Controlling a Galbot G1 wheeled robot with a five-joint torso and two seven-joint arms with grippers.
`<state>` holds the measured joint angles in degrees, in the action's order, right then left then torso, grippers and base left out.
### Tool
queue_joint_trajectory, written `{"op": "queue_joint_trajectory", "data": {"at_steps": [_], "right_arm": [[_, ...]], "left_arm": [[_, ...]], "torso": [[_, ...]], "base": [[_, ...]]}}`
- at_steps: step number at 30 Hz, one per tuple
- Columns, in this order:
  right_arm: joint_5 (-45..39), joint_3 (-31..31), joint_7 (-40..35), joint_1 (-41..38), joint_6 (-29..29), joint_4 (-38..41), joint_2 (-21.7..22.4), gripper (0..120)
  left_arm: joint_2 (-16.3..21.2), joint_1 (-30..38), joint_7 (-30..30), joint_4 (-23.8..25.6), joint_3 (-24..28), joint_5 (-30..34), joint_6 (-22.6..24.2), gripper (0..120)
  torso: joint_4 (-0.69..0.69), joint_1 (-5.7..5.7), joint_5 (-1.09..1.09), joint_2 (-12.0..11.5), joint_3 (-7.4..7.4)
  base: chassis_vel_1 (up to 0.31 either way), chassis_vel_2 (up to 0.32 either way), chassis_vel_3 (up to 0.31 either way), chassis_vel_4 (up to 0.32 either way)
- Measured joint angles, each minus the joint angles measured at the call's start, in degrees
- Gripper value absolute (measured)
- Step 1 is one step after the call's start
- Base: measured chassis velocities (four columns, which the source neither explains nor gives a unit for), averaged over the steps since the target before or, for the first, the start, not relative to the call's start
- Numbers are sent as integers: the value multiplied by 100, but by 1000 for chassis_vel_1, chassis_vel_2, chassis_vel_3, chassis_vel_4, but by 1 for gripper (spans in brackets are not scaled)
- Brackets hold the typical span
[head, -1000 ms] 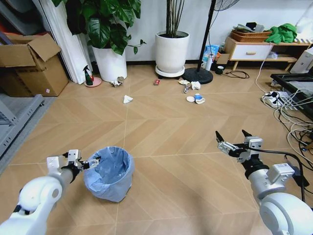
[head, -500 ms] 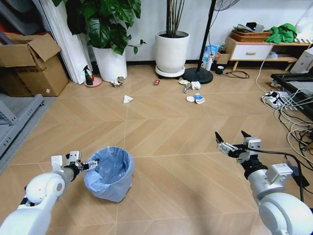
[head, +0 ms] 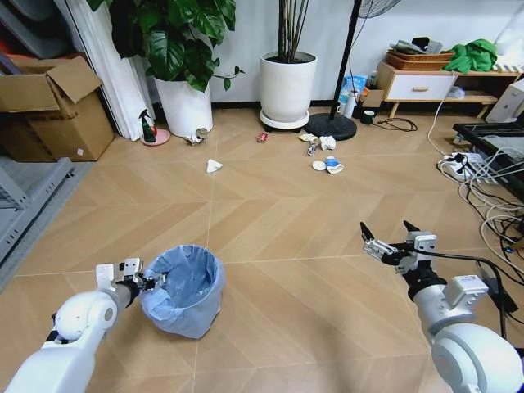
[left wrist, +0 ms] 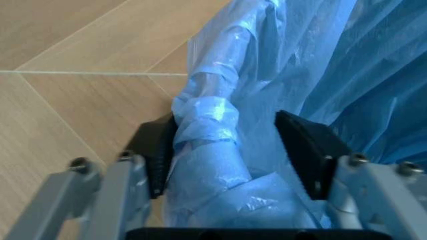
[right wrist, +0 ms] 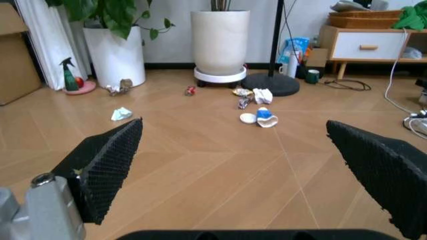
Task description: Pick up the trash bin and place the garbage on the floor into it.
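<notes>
Standing on the floor (head: 270, 213) at lower left of the head view: bin (head: 184, 288), upright, blue bag over its rim. Left gripper (head: 147, 279) at the bin's left rim, touching the bag. Right gripper (head: 386, 239) well apart on the right, above bare planks, jaws spread, holding nothing. Garbage far ahead near the pots: white paper (head: 214, 166) alone; lid (head: 318, 165) just beside a blue-white packet (head: 334, 165); more scraps (head: 318, 142) by the fan base (head: 331, 127); a red bit (head: 262, 137).

Left wrist view: left gripper (left wrist: 230, 150) with dark pads (left wrist: 159, 155) either side of a bunched fold of the bag (left wrist: 220, 150); pads straddle the rim, one pad touching plastic, the other with a small gap. Not fully clenched.

Right wrist view: right gripper (right wrist: 253, 165) released, pads (right wrist: 110, 160) wide apart, floor between them. Paper (right wrist: 121, 114), lid (right wrist: 247, 118) and packet (right wrist: 266, 117) lie beyond.
</notes>
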<state>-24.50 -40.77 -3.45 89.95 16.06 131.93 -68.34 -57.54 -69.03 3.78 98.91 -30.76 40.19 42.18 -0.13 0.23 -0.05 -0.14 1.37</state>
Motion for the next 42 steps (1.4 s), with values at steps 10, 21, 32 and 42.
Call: {"op": "queue_joint_trajectory", "data": {"at_steps": [10, 21, 32, 42], "right_arm": [[1, -18, -3, -23, -37, -37, -1, 100], [-50, -79, -51, -79, -38, -50, 10, 100], [-404, -276, -211, -263, 255, 62, 170, 100], [-407, -246, -173, -336, 309, 153, 228, 100]], "left_arm": [[-16, 63, 29, -96, 67, -49, -3, 12], [-175, 68, 464, 30, 99, 141, -75, 0], [-383, -493, 1013, 1235, -596, 310, -251, 0], [-688, -1258, 1408, 2324, -917, 201, -192, 0]], "torso": [[0, 0, 0, 0, 0], [0, 0, -2, 0, 0], [0, 0, 2, 0, 0], [0, -1, 1, 0, 0]], "base": [[0, 0, 0, 0], [0, 0, 0, 0], [0, 0, 0, 0], [0, 0, 0, 0]]}}
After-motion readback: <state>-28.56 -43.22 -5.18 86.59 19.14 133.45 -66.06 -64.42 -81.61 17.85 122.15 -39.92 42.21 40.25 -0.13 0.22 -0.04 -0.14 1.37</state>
